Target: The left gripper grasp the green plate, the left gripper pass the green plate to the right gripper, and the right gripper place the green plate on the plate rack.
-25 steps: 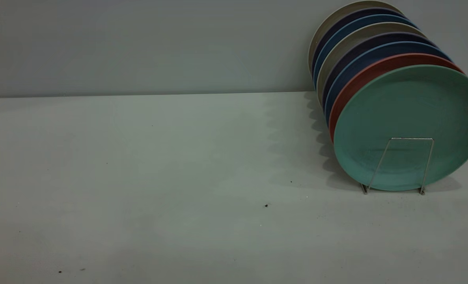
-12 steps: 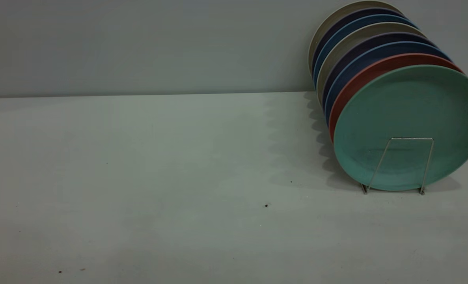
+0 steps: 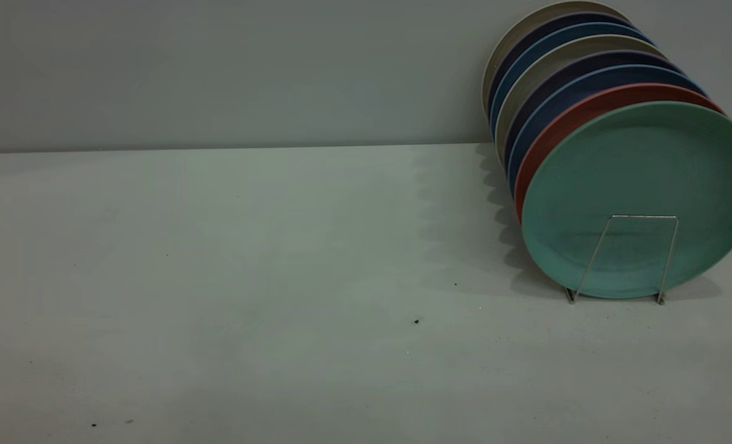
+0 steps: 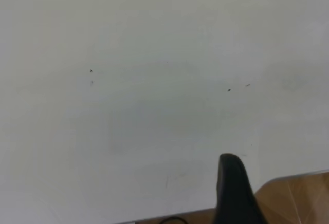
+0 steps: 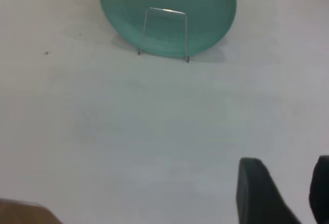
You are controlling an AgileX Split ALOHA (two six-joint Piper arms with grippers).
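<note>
Teal-green plastic plate (image 3: 640, 197) stands upright in thin silver wire rack (image 3: 634, 259), front loop keeping it from tipping; right gripper (image 5: 288, 193) well apart, fingers spread, empty; left gripper (image 4: 234, 190) fingers: cannot tell

Green plate (image 5: 169, 3) upright in plate rack (image 5: 164, 31); right end effector (image 5: 285, 190) fingers apart, well clear.

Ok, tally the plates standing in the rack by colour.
Green plate: 1
Salmon-pink plate: 1
Blue or navy plates: 4
Beige plates: 2
Total: 8
</note>
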